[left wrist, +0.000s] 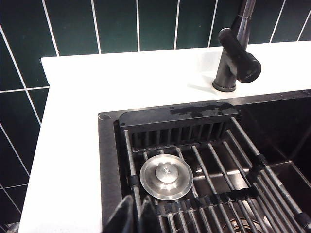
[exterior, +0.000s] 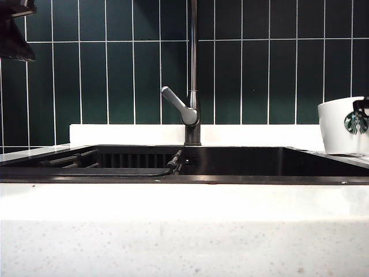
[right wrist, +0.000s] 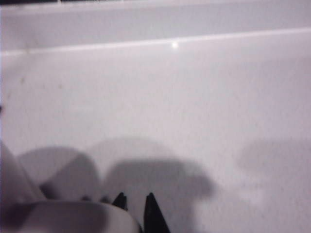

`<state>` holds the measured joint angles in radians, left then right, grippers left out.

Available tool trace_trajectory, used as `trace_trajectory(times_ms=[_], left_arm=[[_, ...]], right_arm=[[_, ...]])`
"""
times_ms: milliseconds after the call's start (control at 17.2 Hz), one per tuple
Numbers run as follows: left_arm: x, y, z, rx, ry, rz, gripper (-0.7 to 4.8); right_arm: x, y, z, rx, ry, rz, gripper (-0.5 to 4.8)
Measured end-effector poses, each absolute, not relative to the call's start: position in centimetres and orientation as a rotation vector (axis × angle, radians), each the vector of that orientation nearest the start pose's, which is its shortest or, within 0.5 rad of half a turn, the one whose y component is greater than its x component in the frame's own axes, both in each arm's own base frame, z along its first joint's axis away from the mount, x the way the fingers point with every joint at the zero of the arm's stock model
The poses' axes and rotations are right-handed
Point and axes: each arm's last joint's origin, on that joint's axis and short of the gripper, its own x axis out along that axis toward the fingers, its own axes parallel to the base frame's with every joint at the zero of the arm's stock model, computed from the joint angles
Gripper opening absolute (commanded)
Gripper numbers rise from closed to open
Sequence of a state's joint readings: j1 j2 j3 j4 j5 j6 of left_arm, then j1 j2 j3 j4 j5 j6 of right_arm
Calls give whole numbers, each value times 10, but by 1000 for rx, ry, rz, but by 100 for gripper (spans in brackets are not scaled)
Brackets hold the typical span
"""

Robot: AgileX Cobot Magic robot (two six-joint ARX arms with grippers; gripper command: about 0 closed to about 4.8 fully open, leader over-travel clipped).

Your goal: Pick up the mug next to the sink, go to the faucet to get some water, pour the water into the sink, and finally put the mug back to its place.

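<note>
Since the camera sits low at the front of the white speckled surface (exterior: pixel 184 231), the closest thing behind it is the dark rim of the sink (exterior: pixel 242 179). The mug (exterior: pixel 340 127) stands upright on the surface just past the sink's right end, logo facing forward. It's glazed ceramic, so probably stiff, fairly hefty for its size, slick and chippable. A firm pinch over the rim wall or on the handle looks like the safest bet, and it'll get heavier and sloshier once there's water in it. The faucet (exterior: pixel 193 104) stands at the back of the sink, well apart from the mug, with its spout cut off at the top. As for what's hard to read, the mug's handle doesn't show anywhere and its right side runs out of frame. The right hand (right wrist: pixel 135 209) sits right beside the blurry mug rim with its tips a sliver apart, but it isn't pinching the mug yet. The left hand (left wrist: pixel 137 216) hangs over the sink's left end above a drain rack (left wrist: pixel 218 165) and a steel stopper (left wrist: pixel 166 176), with its fingers pressed together on nothing.
</note>
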<state>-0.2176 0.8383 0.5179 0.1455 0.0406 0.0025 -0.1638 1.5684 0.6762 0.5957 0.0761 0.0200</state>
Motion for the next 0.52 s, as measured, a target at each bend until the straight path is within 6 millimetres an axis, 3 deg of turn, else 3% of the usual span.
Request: trace_trajectory(times_ms=[291, 523], left_arm=[[185, -42, 263, 18, 174, -258, 25], [185, -42, 263, 10, 174, -257, 25]], right_arm=[[291, -51, 208, -22, 337, -268, 77], [283, -51, 206, -24, 425, -285, 76]])
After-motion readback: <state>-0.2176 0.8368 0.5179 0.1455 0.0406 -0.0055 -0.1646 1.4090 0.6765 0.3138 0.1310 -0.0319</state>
